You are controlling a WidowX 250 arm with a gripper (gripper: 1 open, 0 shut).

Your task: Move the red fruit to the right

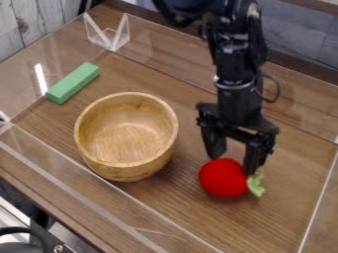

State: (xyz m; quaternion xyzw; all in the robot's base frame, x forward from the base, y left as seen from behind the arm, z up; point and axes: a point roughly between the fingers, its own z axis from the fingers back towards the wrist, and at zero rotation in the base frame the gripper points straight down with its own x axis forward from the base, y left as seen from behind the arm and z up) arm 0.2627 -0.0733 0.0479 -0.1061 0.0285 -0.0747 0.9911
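The red fruit (224, 179) is a rounded toy with a green leafy tip pointing right. It lies on the wooden table (172, 79), to the right of the bowl and near the front. My gripper (235, 156) hangs straight down on the black arm, directly over and just behind the fruit. Its two fingers (211, 144) stand wide apart, and their tips reach down to the fruit's upper edge. I cannot tell whether the fingers touch the fruit. Nothing is clamped between them.
A wooden bowl (126, 133) stands left of the fruit. A green rectangular block (74, 82) lies at the far left. Low clear plastic walls (145, 212) fence the table on the front and sides. A small clear stand (109, 32) sits at the back.
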